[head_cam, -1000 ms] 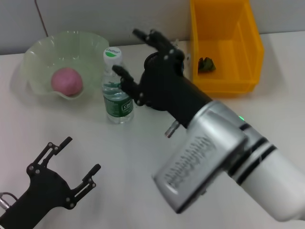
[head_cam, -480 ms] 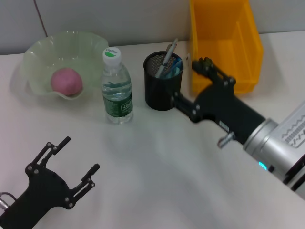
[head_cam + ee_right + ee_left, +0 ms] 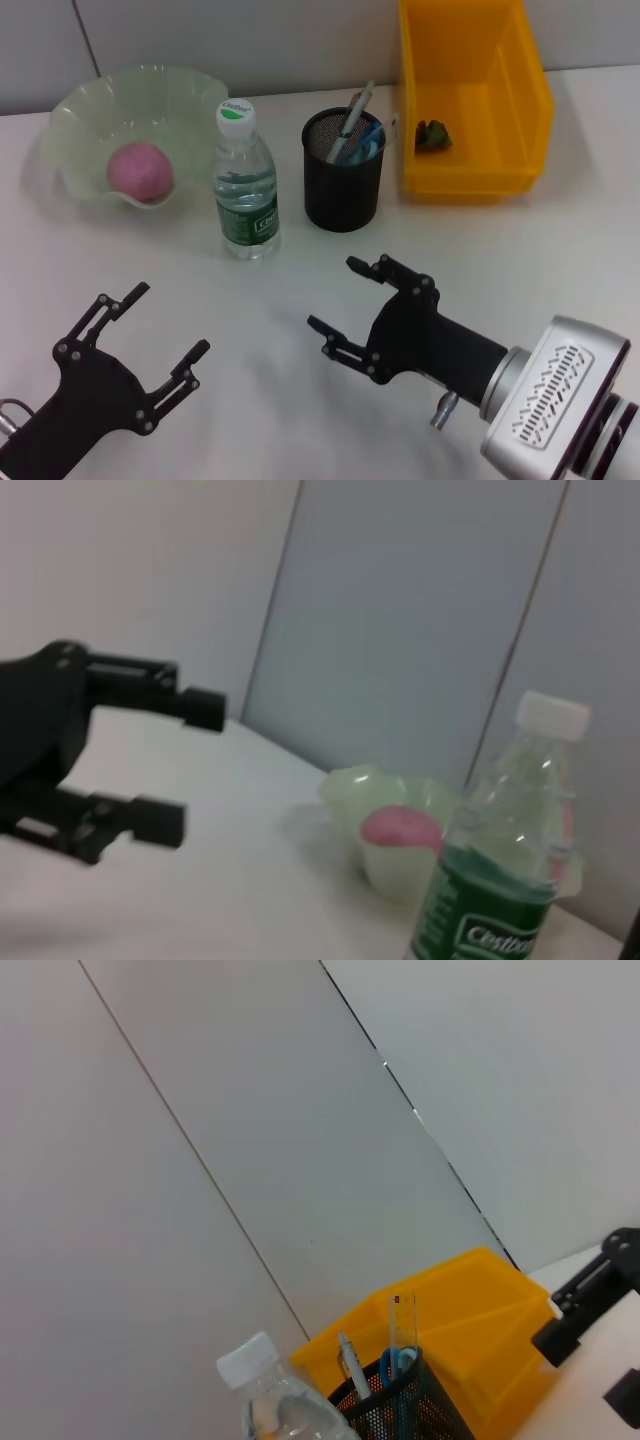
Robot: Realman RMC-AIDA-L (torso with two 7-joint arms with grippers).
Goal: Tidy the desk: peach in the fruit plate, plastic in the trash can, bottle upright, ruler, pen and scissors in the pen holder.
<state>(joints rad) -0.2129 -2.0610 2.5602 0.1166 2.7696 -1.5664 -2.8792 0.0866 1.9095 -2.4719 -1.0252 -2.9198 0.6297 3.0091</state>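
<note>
Both grippers spread and empty, right gripper (image 3: 368,307) low mid-desk, left gripper (image 3: 140,340) at near-left corner; desk apparently tidy, a forward sweep could topple water bottle (image 3: 244,182).

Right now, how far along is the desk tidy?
Looks finished. The peach sits in the fruit plate, the plastic scrap lies in the yellow bin, the bottle stands upright, and pen, ruler and blue scissors are in the pen holder. Nothing in hand: left gripper and right gripper are open and empty, low near the front.
</note>
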